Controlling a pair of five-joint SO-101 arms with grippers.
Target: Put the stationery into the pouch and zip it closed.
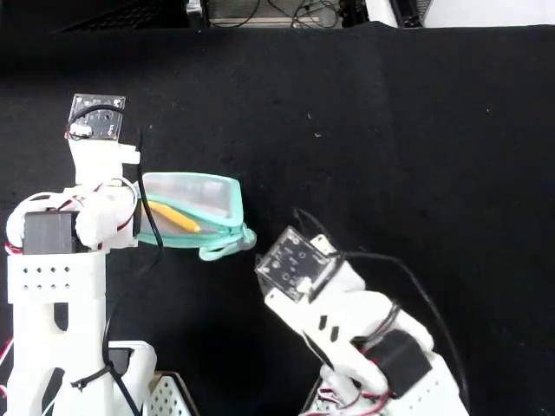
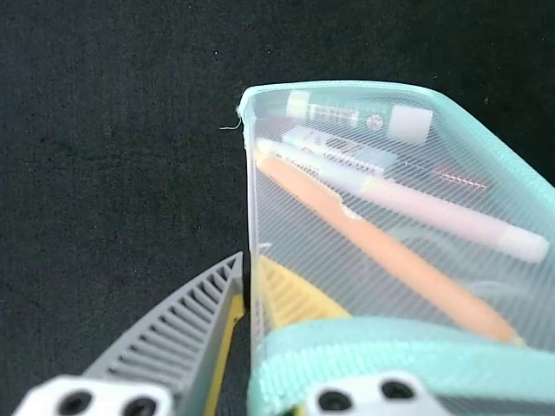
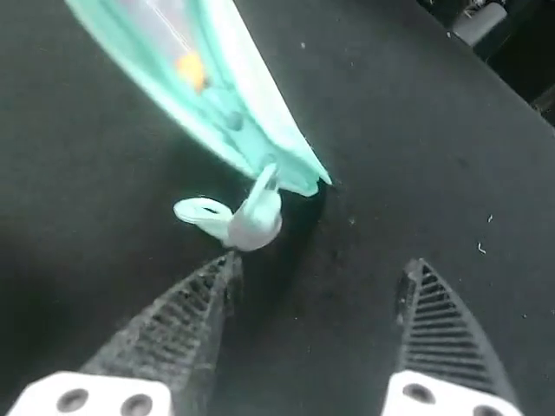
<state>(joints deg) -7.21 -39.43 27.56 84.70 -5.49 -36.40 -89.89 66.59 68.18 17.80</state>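
The mint mesh pouch (image 1: 195,204) is held up above the black table with an orange pen (image 2: 381,247), a white marker (image 2: 451,217) and a small tube (image 2: 360,113) inside. My left gripper (image 2: 251,270) is shut on the pouch's end, its wall pinched between the grey finger (image 2: 186,334) and the yellow pad. The mint zipper pull (image 3: 234,218) hangs off the pouch's (image 3: 217,87) opposite corner. My right gripper (image 3: 321,270) is open just short of that pull, which sits near its dark finger (image 3: 186,308), apart from it.
The black cloth (image 1: 390,130) covers the table, with free room behind and to the right of the pouch. The right arm's wrist camera (image 1: 295,262) hides its fingers from above. Cables and equipment sit past the far edge.
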